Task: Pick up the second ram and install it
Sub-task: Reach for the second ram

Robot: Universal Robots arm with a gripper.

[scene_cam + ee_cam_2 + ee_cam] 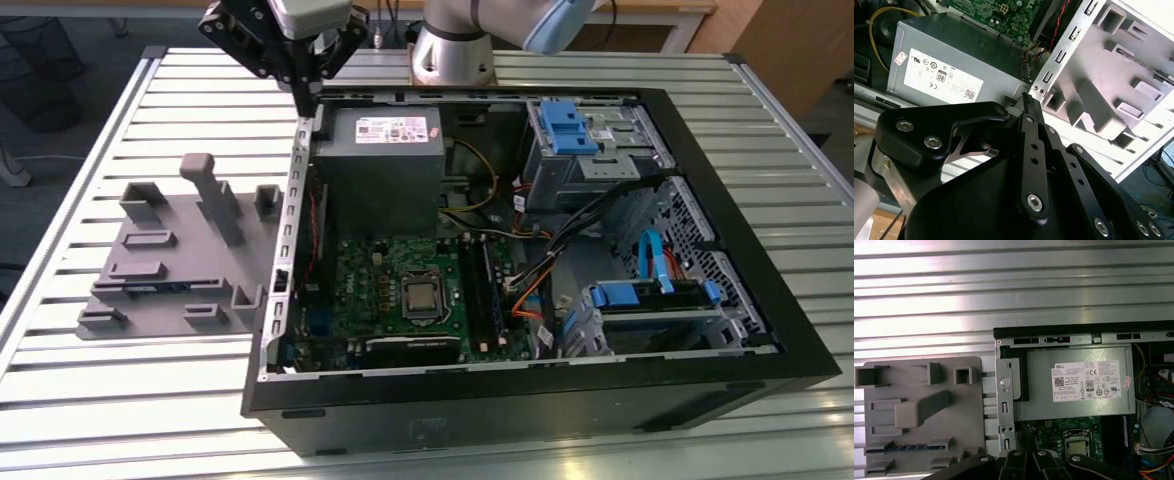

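Slatted table (134, 410) bearing an open computer case (534, 400), with a grey fixture (174, 260) beside it at the exterior view's left. The gripper (310, 103), clenched on nothing, hangs above the case's edge. The second ram (904, 447) lies in a fixture slot.

- The exterior view looks steeply down from high above the ribbed aluminium desk (107, 420), taking in the whole open black computer case (534, 410). The grey plastic fixture with upright posts (174, 265) lies at the case's nine o'clock.
- The first wrist view faces straight down, nearer, over the case's rim.
- The second wrist view peers obliquely, very close, past the black gripper (1027, 97).
- All three share the fixture and the grey metal power supply box (380, 160).
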